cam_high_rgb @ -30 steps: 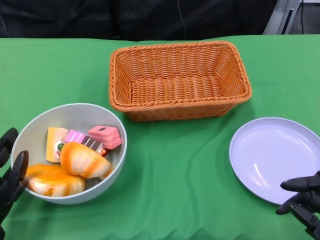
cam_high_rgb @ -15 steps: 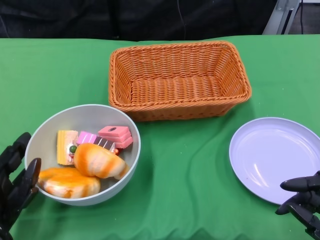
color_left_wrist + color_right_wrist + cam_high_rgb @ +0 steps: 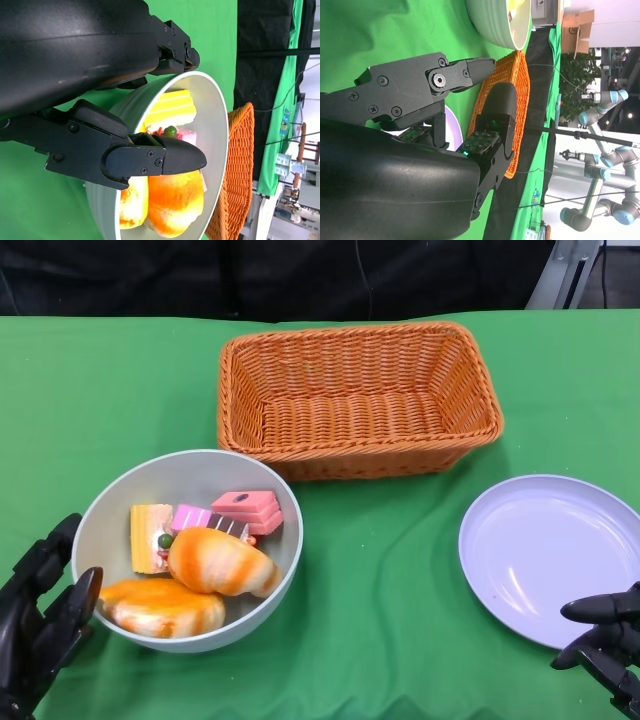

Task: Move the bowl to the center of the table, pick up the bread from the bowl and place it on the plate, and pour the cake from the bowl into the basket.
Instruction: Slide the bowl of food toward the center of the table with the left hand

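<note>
- Since the earlier frames, the bowl (image 3: 189,550) has slid rightward across the green table (image 3: 380,570), and the left hand (image 3: 40,625) has followed behind it; the right hand (image 3: 606,640) has not shifted.
- Step in hand, by my reading: moving the bowl to the centre. It sits left of centre, near the basket (image 3: 358,400), so the next move calls for more steady pushing to the right.
- Left hand presses its spread fingers against the bowl's near-left wall; whether it truly clasps the rim is hard to tell, and it looks more like a push.
- Right hand hangs released, empty, at the near edge of the plate (image 3: 550,560).
- Bowl is pale grey and upright, holding two orange bread (image 3: 215,562) rolls nearest and cake (image 3: 245,512) slices behind.
</note>
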Tool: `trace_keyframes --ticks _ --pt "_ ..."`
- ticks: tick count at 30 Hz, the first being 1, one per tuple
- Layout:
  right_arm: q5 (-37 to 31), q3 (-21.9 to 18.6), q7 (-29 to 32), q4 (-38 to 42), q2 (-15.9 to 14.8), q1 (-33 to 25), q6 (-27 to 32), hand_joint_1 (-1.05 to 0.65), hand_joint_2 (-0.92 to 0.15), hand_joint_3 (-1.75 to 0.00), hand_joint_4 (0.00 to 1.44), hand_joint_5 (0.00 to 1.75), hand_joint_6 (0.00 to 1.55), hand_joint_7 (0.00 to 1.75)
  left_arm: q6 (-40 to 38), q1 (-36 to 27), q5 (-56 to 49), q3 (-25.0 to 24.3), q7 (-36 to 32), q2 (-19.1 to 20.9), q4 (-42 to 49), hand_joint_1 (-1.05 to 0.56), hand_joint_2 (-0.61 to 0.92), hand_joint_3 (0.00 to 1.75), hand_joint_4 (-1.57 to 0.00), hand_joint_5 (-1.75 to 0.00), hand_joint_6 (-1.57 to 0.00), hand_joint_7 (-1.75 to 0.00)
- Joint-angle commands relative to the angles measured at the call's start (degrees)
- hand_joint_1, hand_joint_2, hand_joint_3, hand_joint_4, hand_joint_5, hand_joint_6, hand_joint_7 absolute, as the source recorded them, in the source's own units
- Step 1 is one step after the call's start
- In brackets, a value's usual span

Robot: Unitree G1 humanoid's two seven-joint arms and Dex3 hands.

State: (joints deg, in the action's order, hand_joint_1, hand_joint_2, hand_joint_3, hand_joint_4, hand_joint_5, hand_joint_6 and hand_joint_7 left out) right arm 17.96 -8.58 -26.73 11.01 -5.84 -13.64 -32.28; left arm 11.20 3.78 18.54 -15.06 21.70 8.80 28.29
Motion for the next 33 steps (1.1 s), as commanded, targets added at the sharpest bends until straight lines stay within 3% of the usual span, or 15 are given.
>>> trace_keyframes --ticks 1,33 --pt "0.2 -0.8 0.4 -0.2 -0.4 -0.2 -0.4 -0.31 -0.92 -0.11 0.7 1.28 0.66 0.83 -0.1 -1.2 -0.7 1.1 0.7 -0.3 -1.2 -0.8 0.92 0.37 -0.42 -0.03 -0.3 -0.01" --pt "-0.4 -0.3 1.1 -0.2 -0.3 -0.3 -0.7 -0.31 -0.92 -0.12 0.69 1.27 0.65 0.84 -1.9 -5.2 -1.4 5.4 -0.1 -2.4 -8.8 -0.82 0.92 0.34 -0.44 -0.01 -0.3 0.0"
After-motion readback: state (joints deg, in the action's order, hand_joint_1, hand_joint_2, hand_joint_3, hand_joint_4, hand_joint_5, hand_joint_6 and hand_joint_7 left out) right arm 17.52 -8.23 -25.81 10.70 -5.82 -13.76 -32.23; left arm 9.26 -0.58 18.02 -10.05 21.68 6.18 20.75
